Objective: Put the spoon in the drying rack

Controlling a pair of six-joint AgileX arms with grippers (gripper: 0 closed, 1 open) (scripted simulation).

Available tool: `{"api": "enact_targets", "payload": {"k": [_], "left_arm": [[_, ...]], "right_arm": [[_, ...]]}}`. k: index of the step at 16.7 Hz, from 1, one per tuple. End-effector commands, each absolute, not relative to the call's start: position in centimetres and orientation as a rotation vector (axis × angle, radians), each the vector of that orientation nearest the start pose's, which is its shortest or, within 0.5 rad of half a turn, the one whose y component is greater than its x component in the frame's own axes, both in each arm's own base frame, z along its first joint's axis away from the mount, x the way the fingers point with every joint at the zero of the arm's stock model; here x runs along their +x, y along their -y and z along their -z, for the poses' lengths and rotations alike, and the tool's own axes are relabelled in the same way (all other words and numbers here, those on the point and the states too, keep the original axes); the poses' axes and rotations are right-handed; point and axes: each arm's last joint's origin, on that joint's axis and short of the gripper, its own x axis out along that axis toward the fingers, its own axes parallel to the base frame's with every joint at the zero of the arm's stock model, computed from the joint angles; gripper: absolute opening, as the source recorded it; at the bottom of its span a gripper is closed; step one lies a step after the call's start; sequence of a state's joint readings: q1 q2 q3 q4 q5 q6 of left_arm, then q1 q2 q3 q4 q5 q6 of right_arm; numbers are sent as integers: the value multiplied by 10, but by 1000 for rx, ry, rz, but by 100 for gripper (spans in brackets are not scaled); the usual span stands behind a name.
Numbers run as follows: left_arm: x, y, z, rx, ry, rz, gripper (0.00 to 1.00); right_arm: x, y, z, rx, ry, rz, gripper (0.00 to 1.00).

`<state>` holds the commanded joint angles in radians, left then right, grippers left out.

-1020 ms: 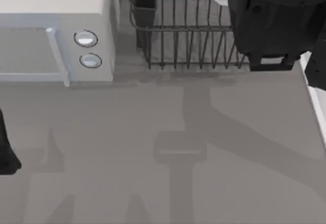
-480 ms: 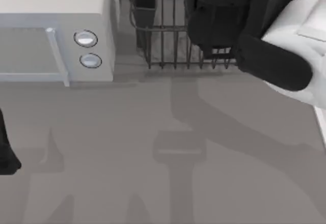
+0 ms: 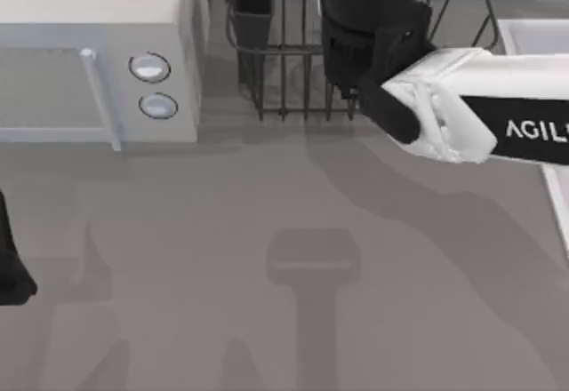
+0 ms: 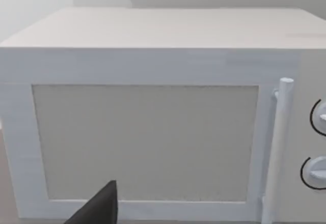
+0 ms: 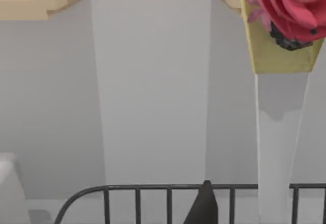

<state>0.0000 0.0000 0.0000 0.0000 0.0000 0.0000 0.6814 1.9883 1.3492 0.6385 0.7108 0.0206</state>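
Observation:
The drying rack (image 3: 284, 80), a dark wire basket with thin upright bars, stands at the back of the table with its dark utensil cup (image 3: 253, 4) at the left corner. My right gripper (image 3: 366, 27) hangs over the rack's front right part, its white forearm (image 3: 480, 124) reaching in from the right. In the right wrist view a dark fingertip (image 5: 204, 206) stands just before the rack's curved top rail (image 5: 153, 188). The spoon is hidden. My left gripper (image 3: 12, 267) is parked at the table's left edge, facing the microwave.
A pale boxy microwave (image 3: 89, 53) with two round knobs (image 3: 149, 67) sits left of the rack, and its door (image 4: 147, 132) is close in the left wrist view. A pale raised edge (image 3: 533, 35) runs along the right. Open grey tabletop (image 3: 267, 275) lies in front.
My right arm has swung left from the back right corner to above the rack, and its white forearm has come into sight. The left arm has not moved.

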Motion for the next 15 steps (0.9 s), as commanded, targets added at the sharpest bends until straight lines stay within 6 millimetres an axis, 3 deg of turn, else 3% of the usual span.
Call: {"api": "enact_targets", "payload": {"k": [3,7,15], "left_arm": [[106,1,-160,0,0,0,100],[106,1,-160,0,0,0,100],[106,1,-160,0,0,0,100]], "right_arm": [[382,-263,-219,0,0,10,0],[382,-262,-219,0,0,10,0],[382,-262,-219,0,0,10,60]]}}
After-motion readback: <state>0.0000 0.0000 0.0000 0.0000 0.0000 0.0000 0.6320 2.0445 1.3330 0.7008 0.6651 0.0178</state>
